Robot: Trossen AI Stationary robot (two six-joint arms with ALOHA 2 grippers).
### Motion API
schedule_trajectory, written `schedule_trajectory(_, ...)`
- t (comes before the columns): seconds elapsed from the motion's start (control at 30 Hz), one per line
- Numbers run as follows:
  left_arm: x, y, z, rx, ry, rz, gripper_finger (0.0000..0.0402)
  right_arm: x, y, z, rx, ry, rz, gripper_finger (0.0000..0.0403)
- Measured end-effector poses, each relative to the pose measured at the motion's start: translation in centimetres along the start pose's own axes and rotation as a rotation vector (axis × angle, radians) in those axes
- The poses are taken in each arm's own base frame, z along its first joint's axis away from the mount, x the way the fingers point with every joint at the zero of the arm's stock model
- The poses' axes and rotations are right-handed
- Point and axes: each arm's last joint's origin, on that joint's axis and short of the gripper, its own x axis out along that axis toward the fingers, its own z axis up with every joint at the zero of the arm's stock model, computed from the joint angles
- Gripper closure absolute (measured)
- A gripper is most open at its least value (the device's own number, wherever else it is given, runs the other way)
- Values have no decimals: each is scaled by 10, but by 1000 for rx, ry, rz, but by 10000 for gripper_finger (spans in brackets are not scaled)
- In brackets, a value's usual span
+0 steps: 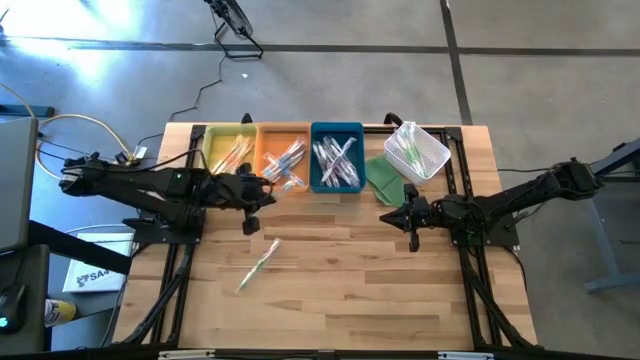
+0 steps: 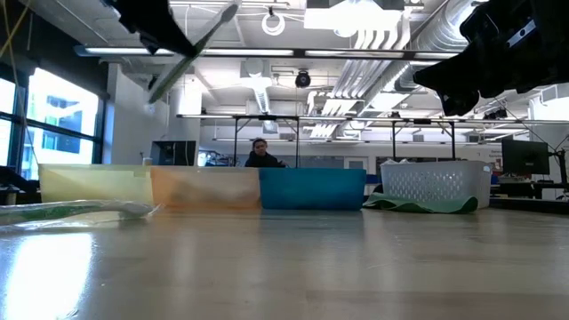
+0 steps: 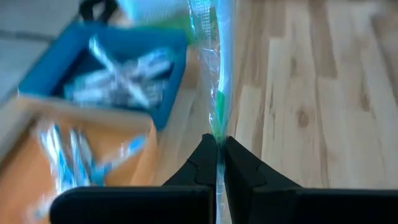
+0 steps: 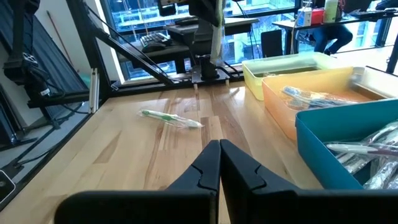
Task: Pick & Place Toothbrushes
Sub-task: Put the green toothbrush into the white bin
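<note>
Toothbrushes, wrapped: sorted lots lie in the yellow tray (image 1: 228,150), orange tray (image 1: 283,160) and blue tray (image 1: 337,160) along the far edge.

- Unsorted: several in the white mesh basket (image 1: 419,151), far right; 1 green-handled toothbrush on the table (image 1: 257,267), near left of centre.
- In transit: 1 green-handled toothbrush (image 3: 217,93), clenched by the left gripper (image 3: 217,144) above the table beside the orange tray.
- Right gripper (image 4: 219,147): fingers closed on nothing, hovering right of centre.

Judgement: sorting well advanced, not finished.
</note>
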Motion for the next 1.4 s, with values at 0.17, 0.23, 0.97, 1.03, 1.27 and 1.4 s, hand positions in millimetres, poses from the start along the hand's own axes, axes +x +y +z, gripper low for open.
schedule_trajectory(0.17,9,-7,18,86,-166,-31,400,0,1,7,12,-74,12,400)
schedule_trajectory(0.23,15,-10,25,120,-222,-67,400,-1,2,11,19,-113,18,400)
schedule_trajectory(0.97,88,10,39,253,-336,-213,400,20,23,44,-59,-286,49,400)
schedule_trajectory(1.03,89,19,40,245,-338,-228,400,35,26,51,-119,-275,25,400)
schedule_trajectory(1.27,89,26,40,287,-344,-250,400,93,28,66,-189,-231,-39,400)
schedule_trajectory(1.4,88,25,40,318,-355,-293,399,116,23,69,-169,-222,-74,401)
